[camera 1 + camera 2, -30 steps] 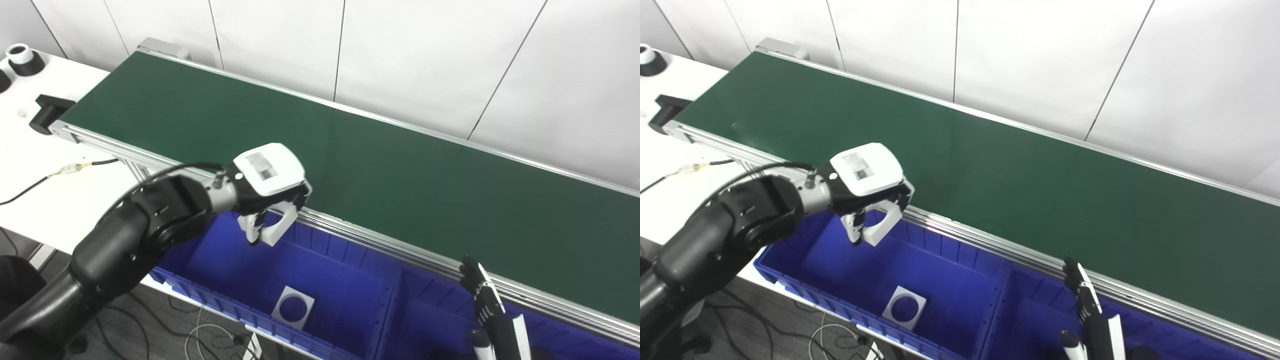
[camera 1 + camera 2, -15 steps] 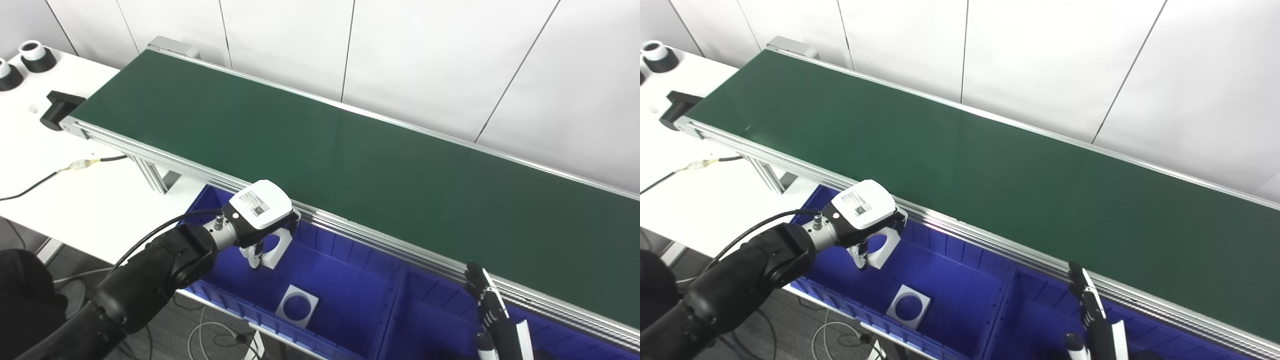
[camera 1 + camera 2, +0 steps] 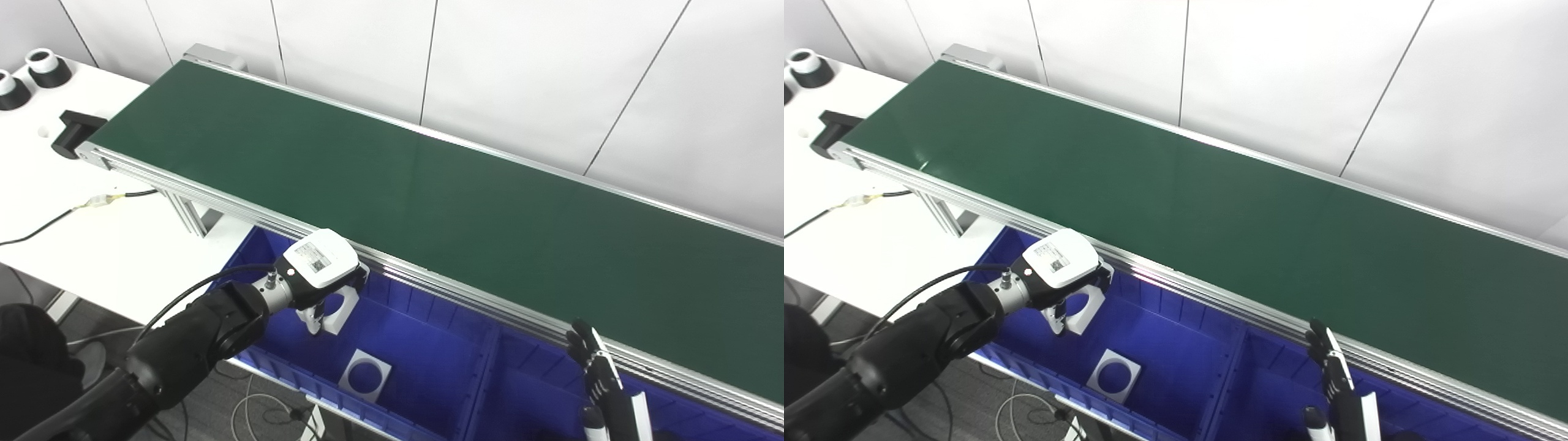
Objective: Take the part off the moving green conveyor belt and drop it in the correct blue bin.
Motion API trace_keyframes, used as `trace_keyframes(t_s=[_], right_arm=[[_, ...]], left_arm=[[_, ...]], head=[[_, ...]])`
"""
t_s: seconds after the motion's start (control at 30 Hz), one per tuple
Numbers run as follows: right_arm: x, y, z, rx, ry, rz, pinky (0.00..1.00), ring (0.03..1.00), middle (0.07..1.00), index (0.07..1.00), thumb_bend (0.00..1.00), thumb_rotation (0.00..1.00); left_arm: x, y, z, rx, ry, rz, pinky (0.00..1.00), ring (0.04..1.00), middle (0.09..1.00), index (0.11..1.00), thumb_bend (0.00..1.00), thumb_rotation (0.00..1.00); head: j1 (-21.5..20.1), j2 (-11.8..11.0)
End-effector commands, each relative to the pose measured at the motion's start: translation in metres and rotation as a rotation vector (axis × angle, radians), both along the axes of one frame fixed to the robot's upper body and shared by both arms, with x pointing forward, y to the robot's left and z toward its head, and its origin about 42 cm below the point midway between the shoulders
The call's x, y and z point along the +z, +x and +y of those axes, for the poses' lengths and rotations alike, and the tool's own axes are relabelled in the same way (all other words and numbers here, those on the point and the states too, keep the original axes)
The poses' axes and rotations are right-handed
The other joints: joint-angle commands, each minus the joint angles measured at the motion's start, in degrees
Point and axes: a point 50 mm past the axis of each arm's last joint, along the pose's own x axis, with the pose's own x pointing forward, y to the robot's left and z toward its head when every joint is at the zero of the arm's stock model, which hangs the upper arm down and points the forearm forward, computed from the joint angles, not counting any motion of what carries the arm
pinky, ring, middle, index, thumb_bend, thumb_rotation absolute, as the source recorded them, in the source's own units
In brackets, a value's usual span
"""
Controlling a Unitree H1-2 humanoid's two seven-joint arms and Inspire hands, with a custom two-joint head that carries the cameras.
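Fingers (image 3: 315, 315) of the left hand (image 3: 321, 275) clamp the white part (image 3: 338, 308) above the blue bin (image 3: 429, 355); green conveyor belt (image 3: 429, 202) bare; white desk (image 3: 73, 239) leftward.

lab/workshop | conveyor belt (image 3: 429, 190) | blue bins (image 3: 429, 361) (white panel walls (image 3: 520, 73))

White sq part w/ hole (image 3: 340, 304) held above blue bin (image 3: 422, 343).
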Motion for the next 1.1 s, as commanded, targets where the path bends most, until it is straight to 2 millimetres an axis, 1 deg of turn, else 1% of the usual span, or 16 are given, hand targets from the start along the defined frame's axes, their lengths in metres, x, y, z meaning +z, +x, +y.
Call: trace_keyframes(t_s=[0.0,0.03,0.07,0.1,0.13,0.27,0.33,0.47,0.67,0.7,0.77,0.83,0.93,1.0,1.07], right_arm=[[0.012,0.003,0.003,0.011,0.024,-0.078,0.89,0.915,0.931,0.923,0.81,0.99],[0.012,0.003,0.003,0.010,0.024,-0.077,0.89,0.916,0.931,0.923,0.82,0.99],[0.012,0.003,0.003,0.011,0.025,-0.077,0.89,0.916,0.932,0.924,0.82,0.99],[0.012,0.003,0.003,0.012,0.026,-0.077,0.89,0.917,0.934,0.924,0.82,0.99],[0.012,0.003,0.003,0.013,0.026,-0.079,0.89,0.918,0.935,0.923,0.82,0.99],[0.012,0.005,0.003,0.012,0.023,-0.079,0.88,0.910,0.929,0.919,0.82,0.99],[0.012,0.005,0.003,0.014,0.029,-0.078,0.88,0.911,0.930,0.918,0.81,0.99],[0.012,0.005,0.004,0.015,0.023,-0.080,0.88,0.915,0.932,0.921,0.82,0.99],[0.011,0.004,0.004,0.012,0.017,-0.079,0.89,0.922,0.930,0.922,0.83,1.00],[0.011,0.004,0.004,0.013,0.016,-0.078,0.89,0.923,0.930,0.923,0.83,1.00],[0.011,0.003,0.003,0.015,0.013,-0.077,0.89,0.924,0.932,0.926,0.84,1.00],[0.011,0.002,0.001,0.015,0.016,-0.074,0.90,0.930,0.930,0.924,0.84,1.00],[0.010,0.003,-0.002,0.018,0.015,-0.070,0.89,0.929,0.929,0.923,0.83,1.00],[0.010,0.004,-0.002,0.020,0.019,-0.068,0.90,0.931,0.932,0.922,0.83,0.99],[0.010,0.005,-0.002,0.022,0.021,-0.069,0.93,0.939,0.933,0.921,0.84,1.00]], left_arm=[[0.019,0.009,0.006,0.012,0.032,-0.030,0.51,0.560,0.601,0.577,0.80,0.18],[0.020,0.008,0.006,0.013,0.040,-0.015,0.52,0.576,0.615,0.602,0.90,0.23],[0.021,0.008,0.005,0.011,0.053,0.000,0.54,0.600,0.639,0.630,0.95,0.27],[0.022,0.008,0.005,0.010,0.065,0.012,0.57,0.626,0.668,0.660,0.98,0.31],[0.023,0.008,0.004,0.008,0.073,0.019,0.58,0.644,0.683,0.673,0.99,0.33],[0.024,0.008,0.003,0.002,0.078,0.028,0.62,0.676,0.707,0.688,1.00,0.36],[0.025,0.008,0.002,-0.002,0.079,0.030,0.62,0.678,0.708,0.689,1.00,0.36],[0.025,0.008,0.003,-0.008,0.080,0.030,0.62,0.661,0.701,0.687,1.00,0.36],[0.025,0.007,0.003,-0.019,0.067,0.027,0.62,0.661,0.692,0.682,1.00,0.36],[0.026,0.007,0.003,-0.022,0.065,0.026,0.62,0.661,0.692,0.681,1.00,0.36],[0.034,0.003,-0.008,-0.049,0.015,0.013,0.62,0.658,0.693,0.687,1.00,0.36],[0.044,-0.003,-0.023,-0.078,-0.085,-0.003,0.60,0.645,0.683,0.682,1.00,0.37],[0.061,-0.016,-0.054,-0.106,-0.295,-0.019,0.59,0.648,0.687,0.677,1.00,0.37],[0.067,-0.026,-0.072,-0.107,-0.434,-0.022,0.59,0.647,0.692,0.681,1.00,0.38],[0.071,-0.035,-0.089,-0.088,-0.570,-0.016,0.60,0.654,0.711,0.701,1.00,0.41]], head=[[-0.1,-0.1],[-0.1,-0.1],[-0.1,-0.1],[-0.1,-0.1],[-0.1,-0.1],[-0.1,-0.1],[-0.1,-0.1],[-0.3,-0.1],[-0.3,-0.2],[-0.9,-0.1],[-1.3,0.2],[-1.5,0.4],[-0.7,0.4],[-0.5,0.5],[-0.5,0.5]])
